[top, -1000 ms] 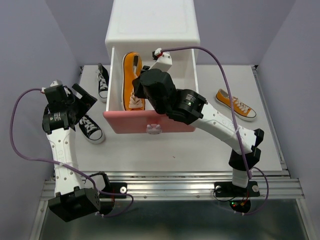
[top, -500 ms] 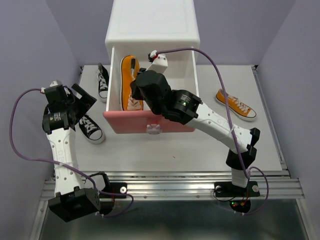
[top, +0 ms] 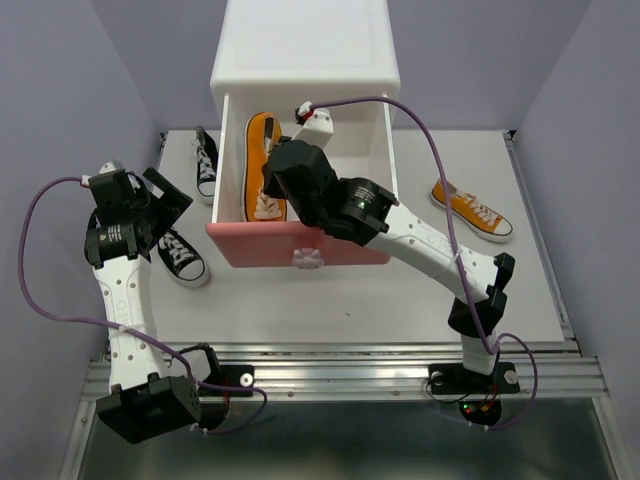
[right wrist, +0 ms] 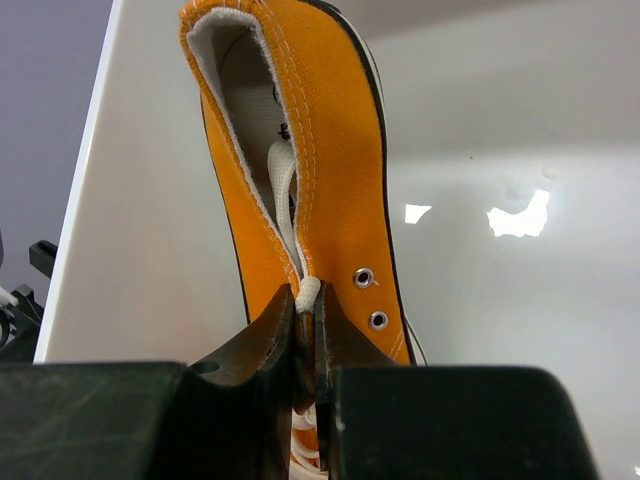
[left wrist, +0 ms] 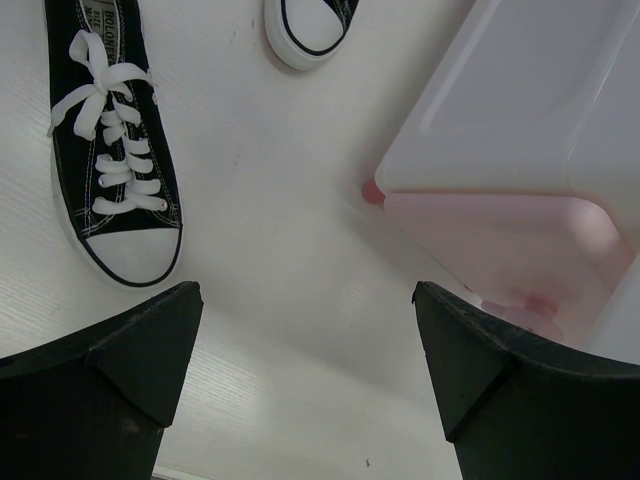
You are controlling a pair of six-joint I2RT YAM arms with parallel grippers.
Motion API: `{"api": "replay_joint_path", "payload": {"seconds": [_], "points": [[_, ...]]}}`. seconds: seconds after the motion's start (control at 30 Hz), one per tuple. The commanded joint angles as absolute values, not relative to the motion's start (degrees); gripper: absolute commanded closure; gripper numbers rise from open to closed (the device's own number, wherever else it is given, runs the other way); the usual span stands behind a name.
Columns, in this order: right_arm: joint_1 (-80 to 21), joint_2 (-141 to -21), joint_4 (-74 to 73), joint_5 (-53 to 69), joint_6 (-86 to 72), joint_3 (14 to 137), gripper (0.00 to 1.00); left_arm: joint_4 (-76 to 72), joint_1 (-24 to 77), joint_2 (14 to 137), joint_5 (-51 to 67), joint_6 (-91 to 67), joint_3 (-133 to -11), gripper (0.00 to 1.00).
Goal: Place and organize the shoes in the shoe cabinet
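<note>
My right gripper (right wrist: 305, 335) clamps the orange shoe (right wrist: 330, 180) by its laced edge, inside the open drawer (top: 300, 247), left side | my left gripper (left wrist: 305, 305) gapes empty above the near black shoe (left wrist: 115, 165) | unstowed: that one, far black shoe (top: 206, 163) at left, second orange shoe (top: 472, 208) at right.

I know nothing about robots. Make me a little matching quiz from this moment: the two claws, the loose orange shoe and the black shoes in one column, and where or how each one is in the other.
Things:
1. left gripper
2. right gripper
3. free orange shoe
4. black shoes

Places or states:
A. on the table, right of the shoe cabinet
B. open, holding nothing
C. on the table, left of the shoe cabinet
D. shut on the held orange shoe in the pulled-out drawer

Pairs: 1-B, 2-D, 3-A, 4-C.
</note>
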State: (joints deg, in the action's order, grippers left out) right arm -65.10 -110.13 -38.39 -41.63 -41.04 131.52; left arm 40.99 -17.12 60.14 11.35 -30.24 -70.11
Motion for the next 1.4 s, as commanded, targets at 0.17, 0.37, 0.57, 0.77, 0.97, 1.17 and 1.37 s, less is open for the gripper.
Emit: {"api": "replay_joint_path", "payload": {"seconds": [0.17, 0.37, 0.57, 0.77, 0.97, 1.17, 1.37], "points": [[-63.29, -108.98, -34.45, -43.24, -41.66, 132.54, 0.94, 40.60, -17.31, 59.06, 10.37, -29.00, -69.87, 0.01], [-61.44, -111.35, -34.37, -40.88, -40.00, 135.35, 0.88, 40.61, -17.31, 58.89, 10.28, -29.09, -69.52, 0.01], [-59.86, -114.43, -34.10, -36.48, -38.06, 138.95, 0.86, 40.43, -17.31, 58.97, 10.28, -29.27, -68.91, 0.01], [-59.85, -114.87, -33.31, -35.07, -37.62, 137.90, 0.83, 40.34, -17.31, 58.97, 10.11, -29.27, -68.47, 0.01], [-58.01, -115.84, -31.99, -34.45, -37.27, 138.34, 0.72, 40.17, -17.31, 58.97, 10.20, -29.27, -67.85, 0.01], [-56.87, -116.45, -30.15, -33.49, -36.74, 138.60, 0.68, 40.17, -17.31, 59.06, 10.19, -29.27, -67.68, 0.01], [-56.87, -116.10, -29.97, -32.26, -37.09, 138.34, 0.62, 40.08, -17.31, 59.15, 10.20, -29.44, -67.85, 0.01]]}}
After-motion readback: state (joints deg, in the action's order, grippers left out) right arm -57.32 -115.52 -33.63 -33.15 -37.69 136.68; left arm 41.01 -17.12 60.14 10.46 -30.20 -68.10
